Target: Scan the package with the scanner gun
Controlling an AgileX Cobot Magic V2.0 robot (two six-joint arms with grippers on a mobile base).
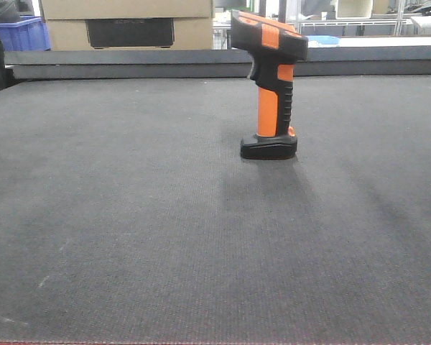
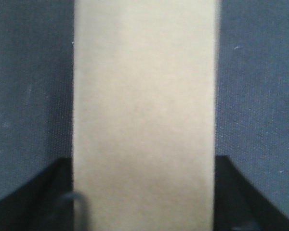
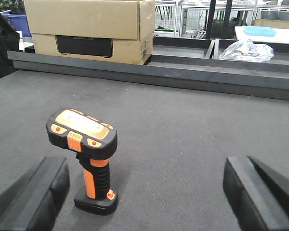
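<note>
Package [image 2: 144, 110] cardboard fills the left wrist view, with the left gripper [image 2: 143, 161] clamped on it, black fingers [image 2: 48, 192] flush against both its sides. The right gripper [image 3: 145, 166] is spread wide, holding nothing. Just ahead, the scanner gun [image 3: 89, 154] stands upright on the dark mat [image 1: 129, 215], untouched. A large tan box [image 3: 86, 29] sits beyond the table's edge.

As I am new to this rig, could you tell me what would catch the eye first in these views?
The orange-and-black scanner gun stands upright on the dark mat, right of centre in the front view, just ahead of the open right end effector. A plain tan package fills the left wrist view, gripped on both sides by the left end effector.
</note>
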